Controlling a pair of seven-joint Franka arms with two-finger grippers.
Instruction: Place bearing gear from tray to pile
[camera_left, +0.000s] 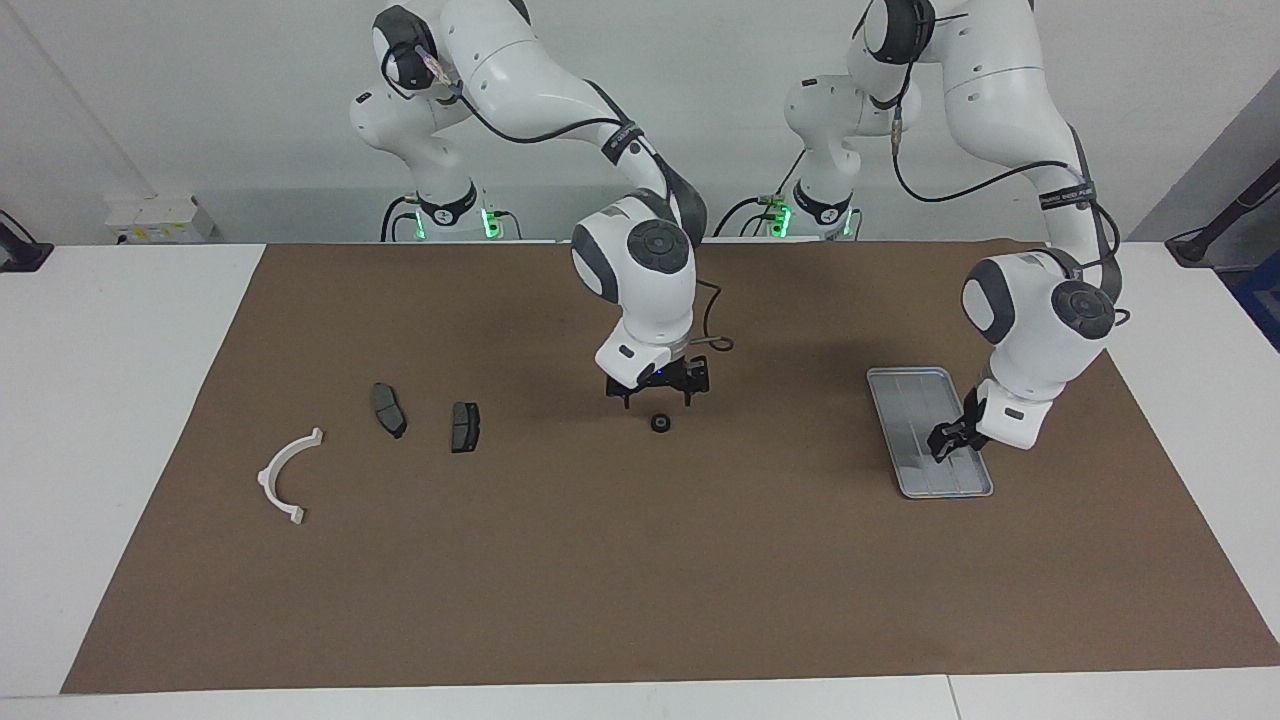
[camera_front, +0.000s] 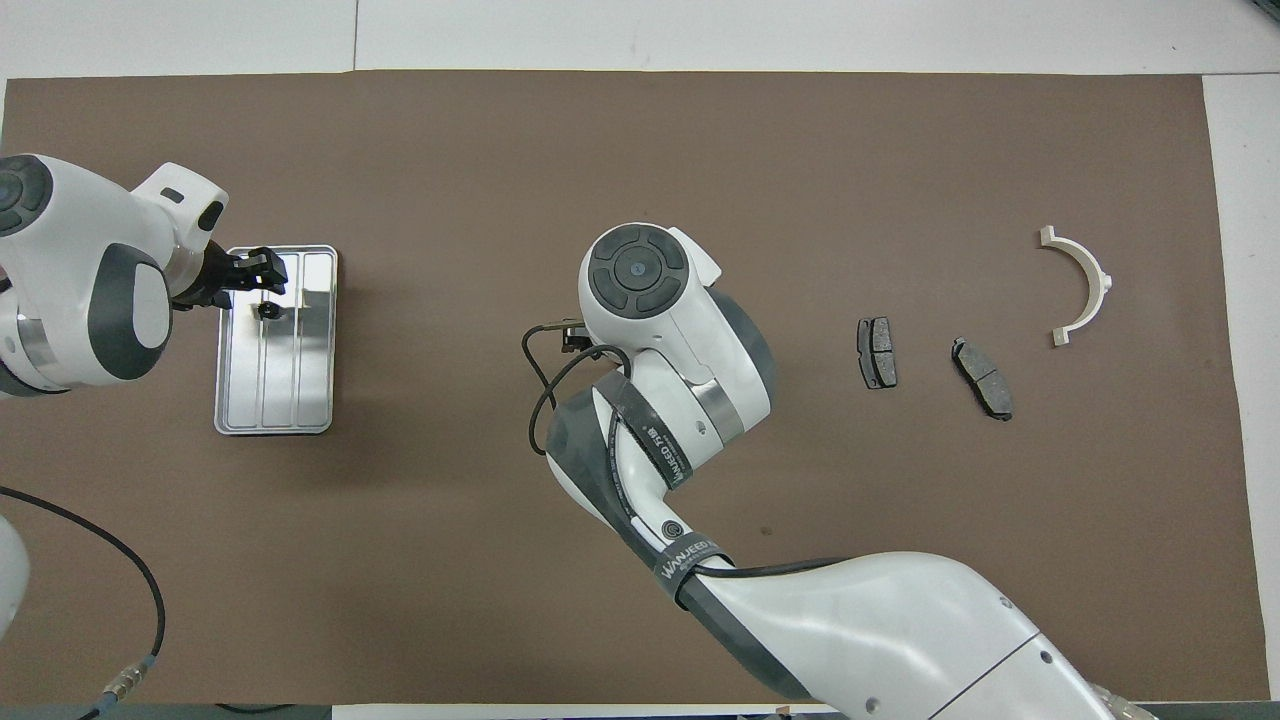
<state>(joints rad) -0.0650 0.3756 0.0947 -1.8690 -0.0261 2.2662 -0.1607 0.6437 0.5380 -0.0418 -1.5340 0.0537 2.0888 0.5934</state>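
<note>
Facing view: the right gripper (camera_left: 657, 398) hangs at the centre of the frame, low over a small black bearing gear (camera_left: 660, 423) that lies on the brown mat (camera_left: 640, 580). Its fingers (camera_left: 626, 397) stand spread apart with nothing between them, and they do not touch the gear. In the overhead view the right arm's wrist covers both this gripper and this gear.

The tray (camera_left: 915, 395) lies at mid-height toward the left arm's end of the table (camera_left: 120, 400), well apart from the gear on the mat. The left gripper (camera_left: 945, 443) is down over the part of the tray farther from the robots. Whether it is released or clenched cannot be told from either view. In the overhead view, a second bearing gear (camera_front: 268, 311) sits in the tray (camera_front: 300, 390), in its upper half as framed, right at the tip of the left gripper (camera_front: 262, 285). Whether the two touch cannot be told.

The pile lies toward the right arm's end of the mat, at mid-height in both frames. It is made up of a white semicircular bracket (camera_left: 268, 475) (camera_front: 1098, 280) nearest the mat's edge and two dark brake pads (camera_left: 388, 410) (camera_left: 465, 426) beside it, all apart from one another. In the overhead view the pads (camera_front: 877, 352) (camera_front: 981, 377) lie in the open, between the right arm's wrist and the bracket.
</note>
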